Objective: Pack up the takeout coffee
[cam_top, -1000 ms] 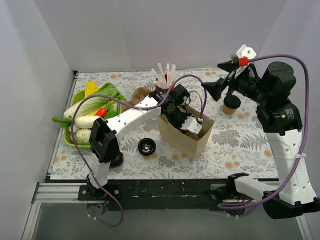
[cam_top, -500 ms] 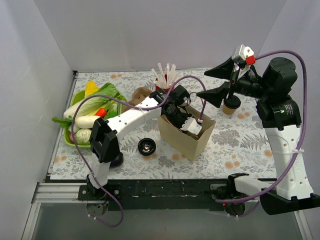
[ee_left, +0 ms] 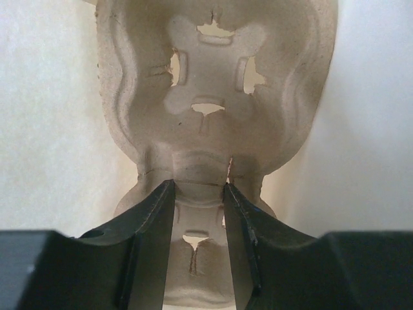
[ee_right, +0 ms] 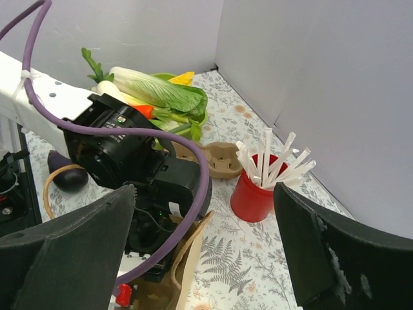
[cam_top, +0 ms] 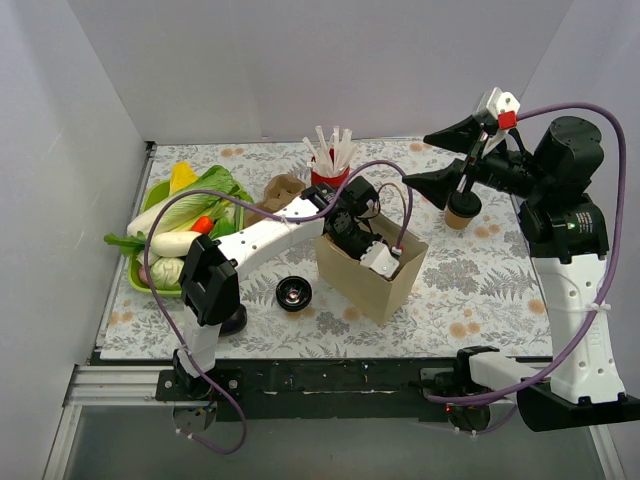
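The takeout coffee, probably light and crushable, stands beside the wide-spread right fingers. It is best gripped gently at mid-wall. Meanwhile the left fingers pinch the carrier.

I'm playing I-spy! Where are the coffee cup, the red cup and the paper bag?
coffee cup (cam_top: 459,216): top view, its brown side.
red cup (ee_right: 250,201): right wrist view, its front wall.
paper bag (cam_top: 362,283): top view, its near side.

The left end effector pinches the pulp cup carrier.
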